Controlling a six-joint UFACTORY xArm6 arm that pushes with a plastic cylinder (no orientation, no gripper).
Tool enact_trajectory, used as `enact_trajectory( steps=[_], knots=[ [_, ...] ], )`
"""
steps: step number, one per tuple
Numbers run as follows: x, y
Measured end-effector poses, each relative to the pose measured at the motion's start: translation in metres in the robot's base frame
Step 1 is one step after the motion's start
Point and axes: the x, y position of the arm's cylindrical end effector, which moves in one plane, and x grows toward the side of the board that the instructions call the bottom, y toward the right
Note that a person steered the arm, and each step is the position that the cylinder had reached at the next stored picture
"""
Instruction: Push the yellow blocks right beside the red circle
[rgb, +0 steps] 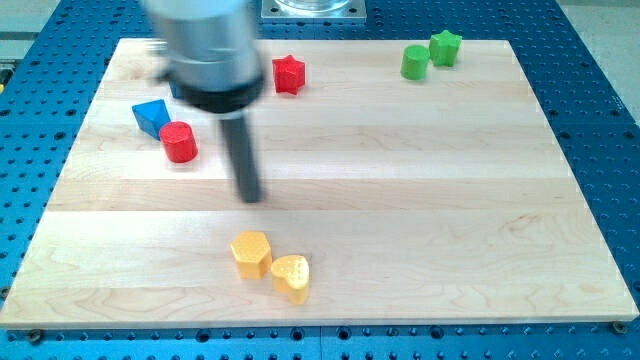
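Observation:
Two yellow blocks lie near the view's bottom centre: a yellow hexagon (250, 253) and, touching its right side, a yellow heart (291, 276). The red circle (180, 142) stands at the view's left, touching a blue block (151, 117) on its upper left. My tip (250, 197) is on the board above the yellow hexagon, a short gap away from it, and to the lower right of the red circle. The rod and its blurred grey mount (205, 50) rise from there towards the view's top.
A red star (288, 74) sits near the top centre. A green cylinder (414, 62) and a green star-like block (445, 47) sit together at the top right. The wooden board (420, 200) lies on a blue perforated table (600, 120).

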Motion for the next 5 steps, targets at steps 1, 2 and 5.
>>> enact_trajectory(
  steps=[1,2,5],
  knots=[
    [0.08,0.041],
    [0.135,0.025],
    [-0.029,-0.067]
  ],
)
